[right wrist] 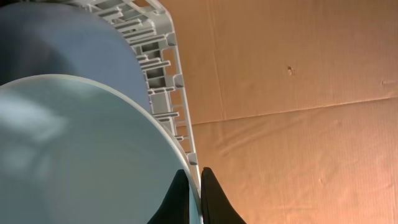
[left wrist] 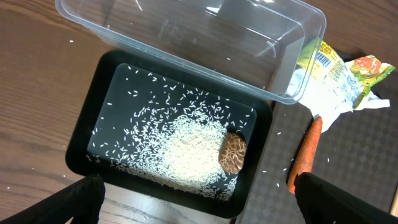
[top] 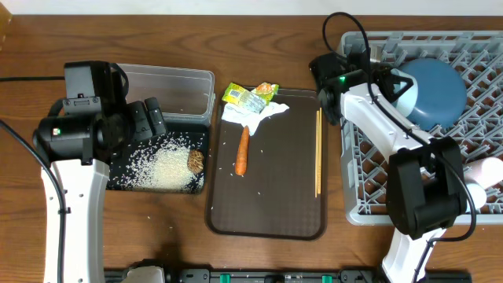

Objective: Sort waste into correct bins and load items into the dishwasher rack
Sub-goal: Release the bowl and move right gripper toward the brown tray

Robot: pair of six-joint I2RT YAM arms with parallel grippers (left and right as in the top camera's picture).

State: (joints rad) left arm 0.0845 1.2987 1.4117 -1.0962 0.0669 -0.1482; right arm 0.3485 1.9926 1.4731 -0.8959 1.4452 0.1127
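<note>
The right gripper (right wrist: 195, 194) is being used to pinch the rim of the bowl (right wrist: 81, 155), its fingers clenched on the thin edge. The bowl is being held on edge at the upper left of the rack (right wrist: 165, 68), just in front of the plate (right wrist: 62, 43). The left gripper (left wrist: 208, 200) is being held released, fingers wide apart, above the upper left part of the black bin (left wrist: 81, 137). Rice (left wrist: 186, 149) and the brown lump (left wrist: 233, 154) are lying in that bin, with the clear tub (left wrist: 186, 37) touching its upper side. The next pick is judged to be the carrot (left wrist: 305, 155), and the relation that counts is being shown plainly. The carrot is lying to the right of the left gripper, just past the bin's right wall, on the left part of the tray (top: 275, 196). Its long axis is running nearly top to bottom in the overhead view, leaning slightly. A grasp across that axis is therefore being called for, with the fingers set left and right of it. The left arm is being judged the nearer one, the right being occupied at the rack.
</note>
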